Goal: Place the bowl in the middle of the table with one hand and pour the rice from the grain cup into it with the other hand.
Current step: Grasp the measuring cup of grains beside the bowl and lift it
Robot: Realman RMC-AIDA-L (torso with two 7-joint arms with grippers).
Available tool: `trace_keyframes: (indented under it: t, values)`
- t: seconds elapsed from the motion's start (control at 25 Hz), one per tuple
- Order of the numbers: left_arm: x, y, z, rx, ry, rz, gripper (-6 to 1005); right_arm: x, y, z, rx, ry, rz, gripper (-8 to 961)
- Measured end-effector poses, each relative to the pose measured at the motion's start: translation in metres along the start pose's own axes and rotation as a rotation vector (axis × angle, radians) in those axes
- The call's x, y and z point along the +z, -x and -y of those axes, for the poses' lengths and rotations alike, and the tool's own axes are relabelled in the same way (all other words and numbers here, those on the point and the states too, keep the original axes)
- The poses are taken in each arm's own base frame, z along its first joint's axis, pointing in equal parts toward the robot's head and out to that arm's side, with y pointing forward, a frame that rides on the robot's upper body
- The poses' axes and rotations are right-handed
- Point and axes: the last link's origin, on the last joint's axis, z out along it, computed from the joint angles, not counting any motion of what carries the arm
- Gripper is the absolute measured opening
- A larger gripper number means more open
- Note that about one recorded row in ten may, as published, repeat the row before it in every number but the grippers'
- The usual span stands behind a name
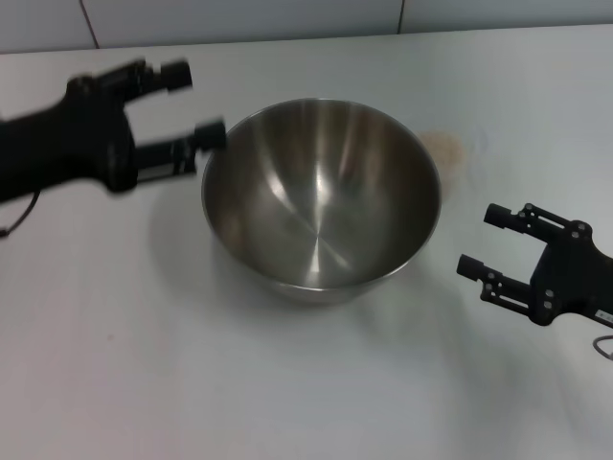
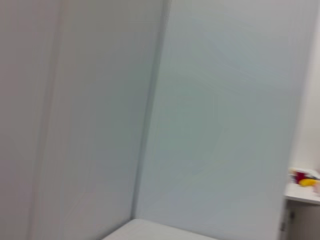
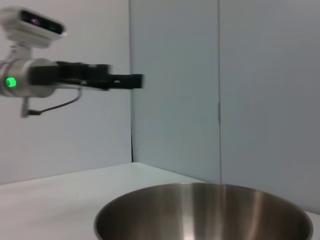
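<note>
The left gripper hangs with its two fingers spread apart and nothing between them, raised just beside the rim of the bowl on the robot's left; the blur on it suggests it is in motion, though the direction cannot be read. From the right wrist view that same gripper shows high above the bowl, clear of the steel. The right gripper is also open and empty, low over the table on the right side of the bowl and well apart from it. The bowl stands upright, roughly mid-table, and its shiny inside holds no rice, so the placing looks done and the step in hand is judged to be fetching the grain cup. That cup sits just behind the bowl's far right rim, partly hidden by it, with a pale mass of rice inside. To do this well, the right gripper should come at the cup from the open side away from the bowl, keeping its fingers wide until they straddle the clear wall, then close gently, since thin plastic will likely flex. Lifting straight up before swinging over the rim should avoid knocking the bowl, and the left gripper is best kept out of the pouring path.
</note>
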Motion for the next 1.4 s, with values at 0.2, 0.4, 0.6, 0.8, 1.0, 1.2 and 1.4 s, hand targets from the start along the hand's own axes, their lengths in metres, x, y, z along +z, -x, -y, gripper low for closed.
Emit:
trace_keyframes:
  t: [0.2,0.4,0.6,0.8,1.0,1.2,1.4]
  values:
    - [-0.008,0.014,-0.021,0.085,0.105,0.019,835,0.002,-0.001,0.003,0.006,-0.037,0.012,709]
    - [-0.006,0.031,-0.031,0.107,0.179,0.119,835,0.0,-0.001,0.003,0.016,-0.072,0.034,709]
    - [-0.001,0.039,-0.032,0.089,0.209,0.164,832,-0.005,-0.002,0.005,0.022,-0.12,0.042,709]
    - [-0.001,0.039,-0.031,0.092,0.206,0.164,829,-0.009,-0.003,0.007,0.026,-0.157,0.044,709]
    - [0.0,0.038,-0.031,0.094,0.209,0.163,829,-0.009,-0.007,0.009,0.042,-0.198,0.041,710]
    - [0.001,0.038,-0.031,0.097,0.213,0.164,828,-0.011,-0.009,0.013,0.049,-0.25,0.046,710]
    - [0.001,0.038,-0.031,0.098,0.213,0.164,829,-0.015,-0.011,0.024,0.081,-0.386,0.079,710]
